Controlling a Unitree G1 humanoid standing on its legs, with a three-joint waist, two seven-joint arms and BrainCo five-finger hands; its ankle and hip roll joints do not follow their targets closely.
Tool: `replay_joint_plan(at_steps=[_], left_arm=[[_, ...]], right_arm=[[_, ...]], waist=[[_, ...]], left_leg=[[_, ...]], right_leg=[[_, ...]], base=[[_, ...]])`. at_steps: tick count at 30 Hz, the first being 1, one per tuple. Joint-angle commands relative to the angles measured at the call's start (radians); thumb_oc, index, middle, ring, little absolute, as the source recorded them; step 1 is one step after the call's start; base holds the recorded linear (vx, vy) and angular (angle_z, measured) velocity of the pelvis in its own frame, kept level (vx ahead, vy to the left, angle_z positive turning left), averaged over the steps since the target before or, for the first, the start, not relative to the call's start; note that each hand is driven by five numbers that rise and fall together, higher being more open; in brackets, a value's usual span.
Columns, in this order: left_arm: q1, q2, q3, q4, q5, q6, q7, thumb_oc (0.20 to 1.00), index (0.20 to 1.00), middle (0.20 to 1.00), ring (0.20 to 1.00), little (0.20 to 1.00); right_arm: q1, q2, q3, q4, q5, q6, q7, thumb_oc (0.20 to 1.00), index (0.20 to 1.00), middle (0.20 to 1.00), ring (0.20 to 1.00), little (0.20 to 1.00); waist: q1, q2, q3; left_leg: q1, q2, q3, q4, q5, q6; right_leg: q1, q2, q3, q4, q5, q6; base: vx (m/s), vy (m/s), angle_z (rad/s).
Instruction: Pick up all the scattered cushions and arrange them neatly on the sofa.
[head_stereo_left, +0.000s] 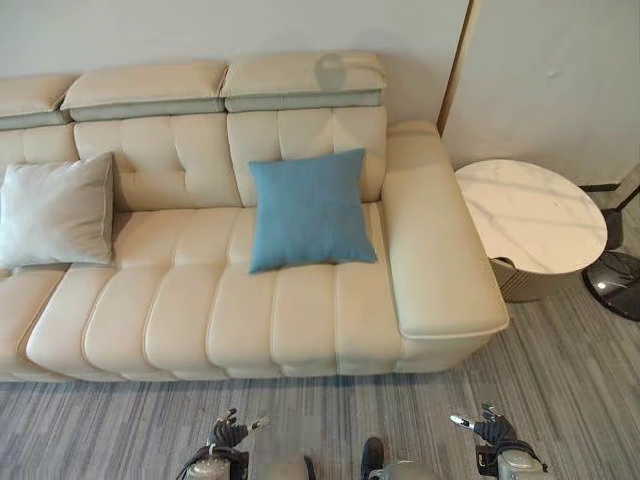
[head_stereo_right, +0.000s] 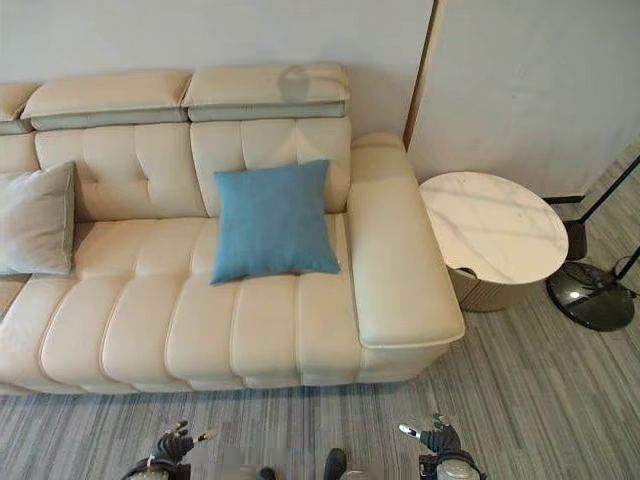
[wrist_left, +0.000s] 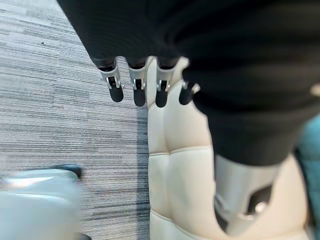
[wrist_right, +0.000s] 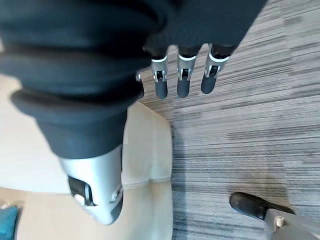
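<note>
Both hands (head_stereo_left: 228, 433) (head_stereo_left: 487, 427) empty over carpet (head_stereo_left: 560, 370), blue cushion (head_stereo_left: 309, 209) on sofa (head_stereo_left: 440, 260)

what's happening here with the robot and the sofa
Nothing is being handled right now. The robot stands in front of the cream sofa with its left hand and right hand low over the grey floor, fingers relaxed and holding nothing. A blue cushion leans upright against the backrest near the armrest, and a grey cushion leans against it further along. A round white side table stands beside the armrest. No cushion can be seen on the floor.
</note>
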Motion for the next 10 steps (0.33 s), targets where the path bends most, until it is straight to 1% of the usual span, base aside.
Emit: replay_joint_plan(at_steps=[1, 4, 6, 8, 10], left_arm=[[0.003, 0.027, 0.003, -0.032, -0.012, -0.016, -0.002, 1.000, 1.000, 1.000, 1.000, 1.000], [0.002, 0.022, -0.007, -0.025, -0.008, -0.012, 0.001, 1.000, 1.000, 1.000, 1.000, 1.000], [0.008, 0.020, -0.007, -0.007, 0.007, -0.010, 0.001, 1.000, 1.000, 1.000, 1.000, 1.000], [0.001, 0.026, -0.024, 0.009, 0.038, -0.004, 0.006, 1.000, 1.000, 1.000, 1.000, 1.000], [-0.002, 0.028, -0.026, 0.018, 0.045, -0.002, 0.004, 1.000, 1.000, 1.000, 1.000, 1.000]], right_arm=[[-0.036, 0.021, -0.023, -0.013, 0.006, -0.015, -0.002, 1.000, 1.000, 1.000, 1.000, 1.000], [-0.035, 0.029, -0.023, -0.005, 0.006, -0.015, -0.008, 1.000, 1.000, 1.000, 1.000, 1.000], [-0.030, 0.039, -0.018, 0.002, 0.004, -0.015, -0.002, 1.000, 1.000, 1.000, 1.000, 1.000], [-0.031, 0.056, -0.008, 0.027, 0.002, -0.010, 0.000, 1.000, 1.000, 1.000, 1.000, 1.000], [-0.031, 0.059, -0.007, 0.038, 0.001, -0.007, 0.000, 1.000, 1.000, 1.000, 1.000, 1.000]], waist=[[-0.011, -0.004, -0.040], [-0.016, 0.001, -0.051], [-0.014, -0.003, -0.060], [-0.011, -0.015, -0.073], [-0.012, -0.017, -0.076]], left_leg=[[-0.022, -0.035, 0.015, -0.162, 0.039, 0.044], [0.021, -0.037, 0.016, -0.231, 0.053, 0.042], [0.039, -0.040, 0.021, -0.231, 0.045, 0.046], [0.055, -0.045, 0.025, -0.231, 0.030, 0.055], [0.060, -0.047, 0.027, -0.231, 0.026, 0.057]], right_leg=[[0.091, -0.017, -0.015, -0.066, -0.144, 0.146], [0.102, -0.017, -0.020, -0.070, -0.140, 0.153], [0.122, -0.022, -0.015, -0.075, -0.138, 0.158], [0.142, -0.031, -0.009, -0.080, -0.132, 0.169], [0.148, -0.033, -0.007, -0.082, -0.129, 0.172]], base=[[0.01, 0.147, 0.40], [0.02, 0.157, 0.27], [0.05, 0.201, -0.02], [0.02, 0.204, 0.03], [0.01, 0.079, -0.01]])
